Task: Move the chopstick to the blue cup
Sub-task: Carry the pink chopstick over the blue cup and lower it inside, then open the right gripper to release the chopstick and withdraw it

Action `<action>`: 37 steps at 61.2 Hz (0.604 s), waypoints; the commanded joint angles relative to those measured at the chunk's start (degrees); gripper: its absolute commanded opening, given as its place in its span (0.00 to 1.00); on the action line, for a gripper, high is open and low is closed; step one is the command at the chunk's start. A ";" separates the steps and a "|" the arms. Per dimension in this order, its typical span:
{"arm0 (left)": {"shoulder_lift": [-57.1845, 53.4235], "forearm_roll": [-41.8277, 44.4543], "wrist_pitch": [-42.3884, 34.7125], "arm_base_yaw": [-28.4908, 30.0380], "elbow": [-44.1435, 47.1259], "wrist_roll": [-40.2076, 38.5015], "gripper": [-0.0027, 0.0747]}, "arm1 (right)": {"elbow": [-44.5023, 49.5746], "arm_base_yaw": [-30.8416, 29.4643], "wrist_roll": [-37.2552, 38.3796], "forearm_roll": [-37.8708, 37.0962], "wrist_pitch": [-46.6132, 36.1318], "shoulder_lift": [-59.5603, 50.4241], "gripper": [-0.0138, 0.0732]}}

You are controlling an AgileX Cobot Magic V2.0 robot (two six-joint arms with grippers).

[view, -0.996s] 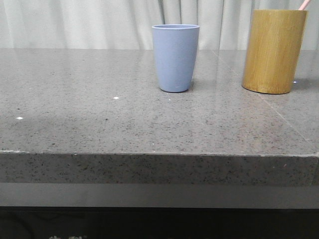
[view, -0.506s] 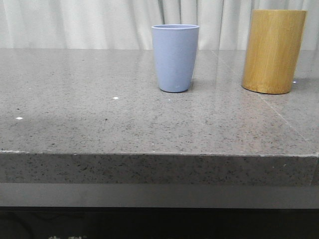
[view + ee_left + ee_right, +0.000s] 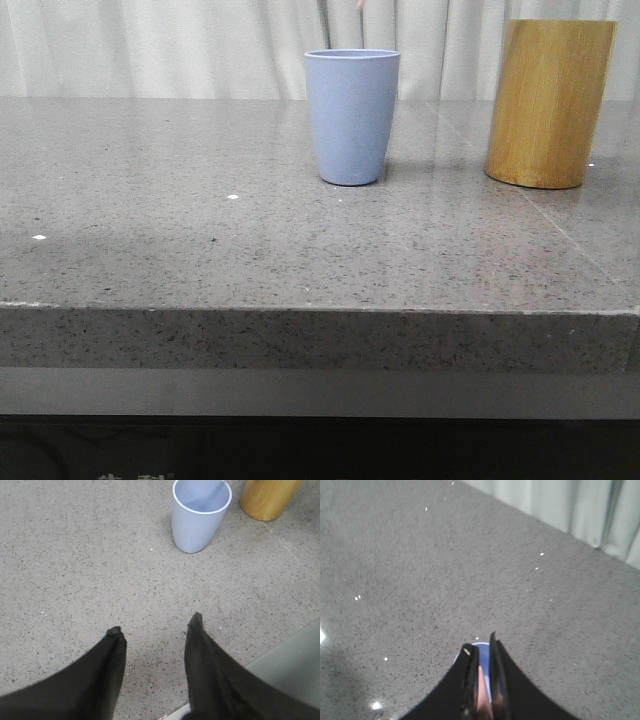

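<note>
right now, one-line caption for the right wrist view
Right gripper shut on the pink chopstick, poised over the blue cup on the grey table.

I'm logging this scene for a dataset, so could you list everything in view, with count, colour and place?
blue cup: one, light blue, upright and empty at the middle of the table's far side.
holder: one, tan bamboo, upright to the right of the blue cup.
chopstick: one, pale pink, clamped in the right gripper above the blue cup; its tip shows at the front view's top edge.
table: one, speckled grey stone.
curtain: pale, behind the table.
left gripper: black jaws apart, holding nothing, over the table's near edge.
right gripper: black jaws closed on the chopstick.
</note>
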 commanded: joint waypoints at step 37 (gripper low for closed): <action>-1.01 -0.76 -3.85 0.20 -1.46 -0.42 0.42 | -1.67 3.54 -0.67 -3.35 -5.46 9.00 0.57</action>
